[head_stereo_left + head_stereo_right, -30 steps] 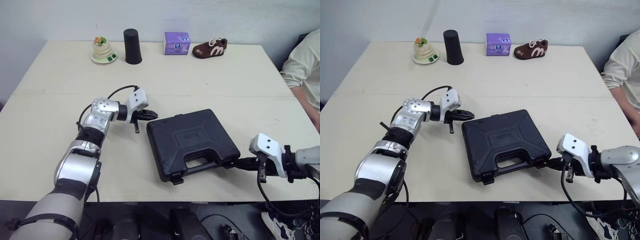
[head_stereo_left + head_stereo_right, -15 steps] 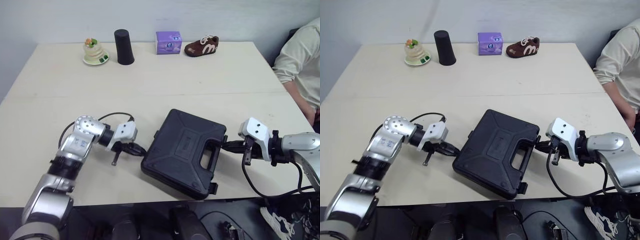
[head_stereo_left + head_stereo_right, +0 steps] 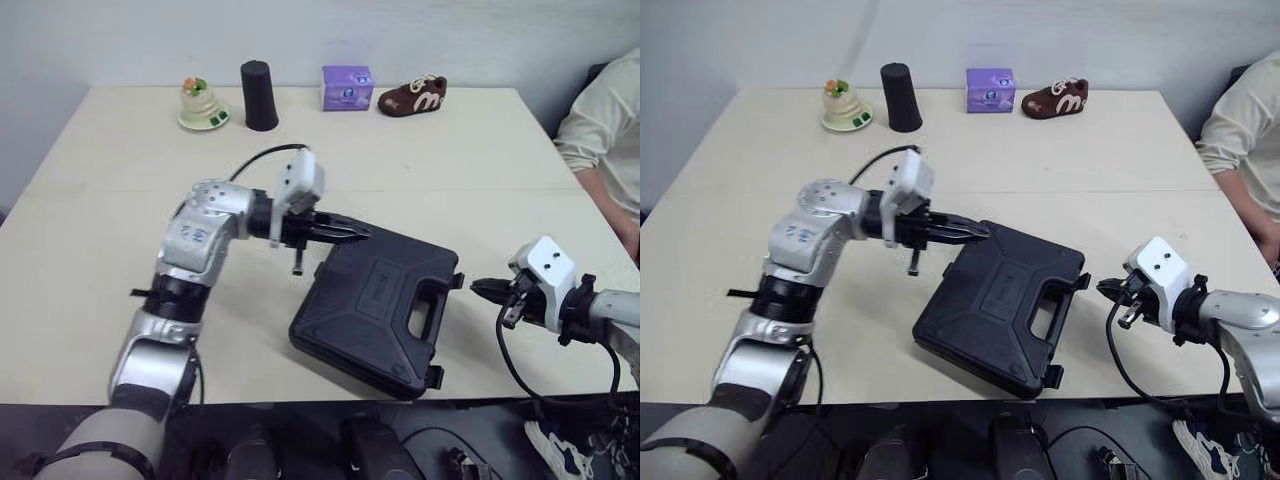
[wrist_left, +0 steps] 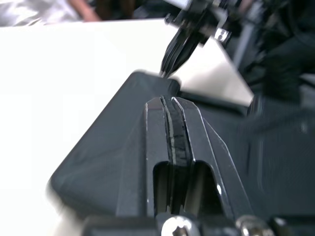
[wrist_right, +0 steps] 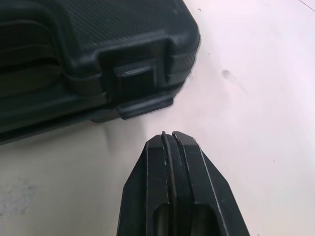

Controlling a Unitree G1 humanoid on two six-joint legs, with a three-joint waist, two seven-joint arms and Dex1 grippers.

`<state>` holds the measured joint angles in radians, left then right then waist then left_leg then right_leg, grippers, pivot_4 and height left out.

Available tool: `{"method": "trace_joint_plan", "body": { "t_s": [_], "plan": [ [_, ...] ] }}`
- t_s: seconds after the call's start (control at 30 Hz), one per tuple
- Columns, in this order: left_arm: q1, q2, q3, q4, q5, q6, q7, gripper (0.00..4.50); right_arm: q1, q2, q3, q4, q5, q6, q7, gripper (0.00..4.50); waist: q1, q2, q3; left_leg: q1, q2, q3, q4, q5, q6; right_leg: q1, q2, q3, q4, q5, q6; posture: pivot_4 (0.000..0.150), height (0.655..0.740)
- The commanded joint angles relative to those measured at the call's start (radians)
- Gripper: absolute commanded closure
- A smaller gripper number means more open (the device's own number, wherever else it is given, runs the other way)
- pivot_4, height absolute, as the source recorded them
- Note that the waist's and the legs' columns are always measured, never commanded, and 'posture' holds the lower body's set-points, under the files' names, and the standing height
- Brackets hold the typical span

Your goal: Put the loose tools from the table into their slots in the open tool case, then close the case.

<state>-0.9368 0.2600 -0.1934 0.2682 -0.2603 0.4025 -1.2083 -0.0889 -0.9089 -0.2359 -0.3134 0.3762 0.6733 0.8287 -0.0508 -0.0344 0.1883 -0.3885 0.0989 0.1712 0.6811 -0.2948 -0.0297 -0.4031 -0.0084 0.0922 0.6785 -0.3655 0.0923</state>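
The black tool case (image 3: 372,300) lies on the table with its lid down, turned at an angle, handle (image 3: 425,310) toward the right. My left gripper (image 3: 362,232) is shut and hovers over the case's far corner; the left wrist view shows its fingers (image 4: 172,110) pressed together above the lid (image 4: 108,157). My right gripper (image 3: 478,289) is shut with nothing in it. It sits on the table just right of the case, a small gap away from a latch (image 5: 135,78). No loose tools lie on the table.
Along the far edge stand a small ornament on a plate (image 3: 202,103), a black cup (image 3: 260,95), a purple box (image 3: 346,87) and a brown shoe (image 3: 412,96). A person's sleeve (image 3: 605,125) is at the right edge. The case lies near the table's front edge.
My left gripper has lifted from the table beside the case to above its far corner. My right gripper has drawn back from the handle side. The case has turned; the camera shifted too.
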Motion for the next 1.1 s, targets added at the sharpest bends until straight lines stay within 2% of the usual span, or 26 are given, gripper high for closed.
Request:
{"method": "trace_joint_plan", "body": {
  "t_s": [0.03,0.17,0.37,0.57,0.7,0.8,0.97,1.1],
  "plan": [
    [-0.054,-0.095,-0.159,0.175,0.138,-0.166,0.014,4.48,-0.023,0.012,-0.004,-0.045,0.005,0.017,-0.038,4.50,-0.002,0.000,0.000,0.000,0.000,0.000,0.000,0.000,0.000,0.000,0.000,0.001,0.000,0.000,0.000,0.150,0.7386],
    [-0.120,-0.152,-0.224,0.383,0.245,-0.310,0.065,4.48,-0.031,0.021,0.003,-0.060,0.015,0.039,-0.049,4.50,-0.006,0.000,0.000,0.000,-0.001,0.001,-0.001,0.000,0.000,-0.001,0.001,0.003,0.000,0.000,0.000,0.150,0.7386],
    [-0.197,-0.233,-0.236,0.585,0.315,-0.372,0.151,4.48,-0.020,0.035,0.028,-0.101,0.031,0.058,-0.054,4.50,-0.004,0.000,0.000,0.000,-0.001,0.000,-0.001,-0.001,0.001,0.000,0.001,0.011,-0.002,0.000,0.001,0.150,0.7386],
    [-0.223,-0.262,-0.240,0.637,0.340,-0.378,0.158,4.48,-0.039,0.046,0.046,-0.095,0.018,0.058,-0.064,4.50,-0.004,0.000,0.000,0.000,-0.001,0.000,-0.001,-0.001,0.001,0.001,0.001,0.010,-0.003,0.001,0.001,0.150,0.7386],
    [-0.206,-0.245,-0.317,0.646,0.426,-0.397,0.147,4.48,-0.055,0.048,0.053,-0.082,0.011,0.053,-0.069,4.50,-0.005,0.000,-0.001,0.001,-0.001,0.000,-0.001,-0.001,0.001,0.002,0.001,0.010,-0.004,0.001,0.001,0.150,0.7386],
    [-0.181,-0.222,-0.374,0.652,0.520,-0.505,0.220,4.48,-0.062,0.046,0.057,-0.080,0.012,0.043,-0.063,4.50,-0.006,-0.001,-0.002,0.005,-0.001,-0.002,-0.002,-0.001,0.001,0.008,0.001,0.010,-0.007,0.001,0.001,0.150,0.7386],
    [-0.167,-0.227,-0.384,0.660,0.549,-0.464,0.247,4.48,-0.080,0.042,0.062,-0.096,0.025,0.045,-0.045,4.50,-0.012,-0.011,-0.010,0.022,-0.001,-0.001,-0.013,-0.001,0.002,0.025,0.001,0.010,-0.017,0.001,0.001,0.150,0.7386],
    [-0.167,-0.226,-0.386,0.672,0.568,-0.465,0.271,4.48,-0.098,0.042,0.081,-0.095,0.020,0.046,-0.035,4.50,-0.021,-0.017,-0.017,0.024,-0.001,-0.001,-0.016,-0.002,0.002,0.026,0.001,0.011,-0.020,0.002,0.001,0.150,0.7386]
  ]
}}
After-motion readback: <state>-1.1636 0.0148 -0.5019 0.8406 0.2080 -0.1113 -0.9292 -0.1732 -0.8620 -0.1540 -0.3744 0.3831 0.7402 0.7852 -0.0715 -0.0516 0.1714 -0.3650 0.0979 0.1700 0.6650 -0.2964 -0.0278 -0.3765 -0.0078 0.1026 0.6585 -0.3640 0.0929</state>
